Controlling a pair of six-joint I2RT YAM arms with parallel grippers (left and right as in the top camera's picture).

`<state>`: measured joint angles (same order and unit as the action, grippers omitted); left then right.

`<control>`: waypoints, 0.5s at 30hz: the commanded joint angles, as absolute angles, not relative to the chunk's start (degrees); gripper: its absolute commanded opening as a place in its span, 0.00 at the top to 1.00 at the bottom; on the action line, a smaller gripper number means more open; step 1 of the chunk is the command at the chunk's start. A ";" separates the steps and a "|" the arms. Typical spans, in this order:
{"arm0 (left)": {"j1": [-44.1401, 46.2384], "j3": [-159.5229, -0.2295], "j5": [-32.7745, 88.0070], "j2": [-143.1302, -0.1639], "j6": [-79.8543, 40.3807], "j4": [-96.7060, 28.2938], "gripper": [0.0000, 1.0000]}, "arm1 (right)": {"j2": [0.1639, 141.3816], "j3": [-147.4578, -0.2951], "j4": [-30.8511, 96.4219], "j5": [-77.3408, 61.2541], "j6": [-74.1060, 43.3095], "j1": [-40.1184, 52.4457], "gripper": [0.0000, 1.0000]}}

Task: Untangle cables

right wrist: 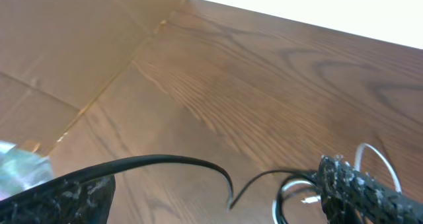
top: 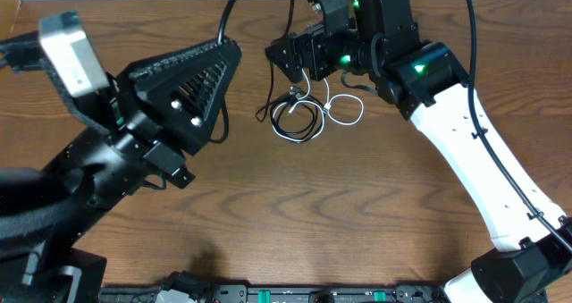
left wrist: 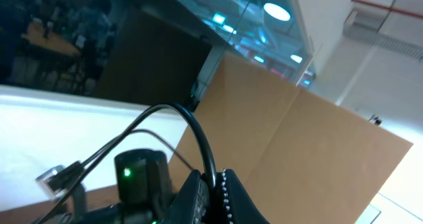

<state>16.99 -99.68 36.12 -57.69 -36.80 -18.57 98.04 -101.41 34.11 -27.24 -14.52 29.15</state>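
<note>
The cables lie as a small bundle (top: 298,117) of black loops on the wooden table, with a white cable (top: 345,112) curling to its right. My left gripper (top: 234,51) is shut on a black cable (top: 223,21), which rises from its tip and arcs over toward the bundle. The left wrist view shows that cable (left wrist: 198,128) pinched between the left gripper's (left wrist: 217,184) jaws. My right gripper (top: 295,66) hovers just behind the bundle, open. In the right wrist view its fingers (right wrist: 357,191) stand wide apart around the right gripper's (right wrist: 215,184) gap, where a black cable (right wrist: 165,161) curves across; the bundle (right wrist: 297,194) lies by the right finger.
A white wall (right wrist: 66,39) borders the table's far side and cardboard fills part of the left wrist view (left wrist: 317,151). A black equipment bar (top: 268,294) runs along the front edge. The right arm's white link (top: 465,142) crosses the table's right part.
</note>
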 commanded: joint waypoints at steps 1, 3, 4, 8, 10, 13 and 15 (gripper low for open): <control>17.12 -99.90 36.64 -57.43 -40.01 -15.73 0.92 | 98.50 -101.45 33.19 -30.92 -15.00 30.65 0.06; 17.12 -99.90 35.97 -57.43 -40.07 -15.35 0.93 | 98.50 -101.45 33.98 -31.24 -14.70 31.59 0.07; 17.12 -99.90 35.55 -57.43 -40.45 -15.40 0.93 | 98.50 -101.45 34.11 -31.00 -14.46 32.03 0.07; 17.12 -99.90 35.14 -57.45 -41.95 -15.29 0.93 | 98.50 -101.45 32.25 -30.39 -14.15 33.52 0.07; 17.12 -99.90 34.50 -57.45 -41.95 -15.31 0.92 | 98.50 -101.45 30.83 -30.33 -14.17 34.17 0.07; 17.12 -99.90 33.74 -57.45 -43.24 -15.27 0.92 | 98.50 -101.45 28.82 -30.39 -15.92 34.35 0.07; 17.10 -99.90 33.36 -57.49 -43.18 -15.42 0.93 | 98.39 -101.45 28.71 -30.68 -16.29 34.35 0.07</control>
<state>16.99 -99.66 34.48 -57.63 -42.04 -16.03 98.06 -101.41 28.95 -30.04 -14.96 34.11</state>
